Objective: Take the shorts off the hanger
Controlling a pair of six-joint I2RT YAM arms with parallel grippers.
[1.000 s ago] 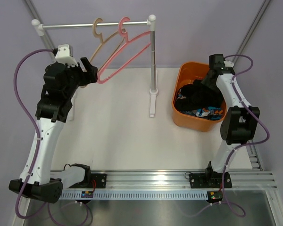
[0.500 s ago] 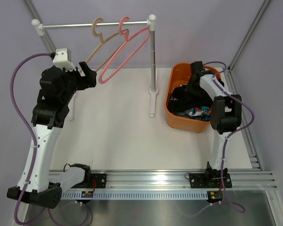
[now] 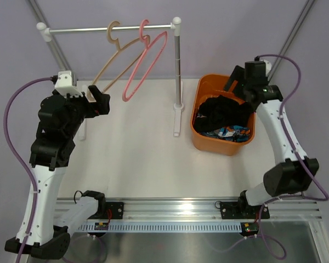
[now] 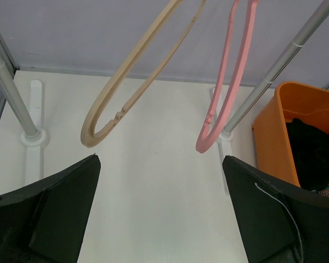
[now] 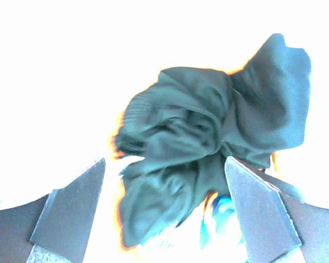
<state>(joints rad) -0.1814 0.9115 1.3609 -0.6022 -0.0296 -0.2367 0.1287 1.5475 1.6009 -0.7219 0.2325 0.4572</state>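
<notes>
Now the left gripper (image 4: 159,164) and right gripper (image 5: 164,164) are wide open, holding nothing. If it moves, the left one could knock the pink hanger (image 4: 204,143) off its rail (image 3: 109,29).

Black shorts (image 3: 222,108) lie atop patterned shorts (image 3: 233,131) inside the orange bin (image 3: 214,145).

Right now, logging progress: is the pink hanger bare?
Bare: nothing hangs on the pink hanger; the shorts lie in the orange bin.

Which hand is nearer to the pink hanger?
Left. The left hand is just beside the pink hanger; the right hand is over the orange bin beyond the post.
</notes>
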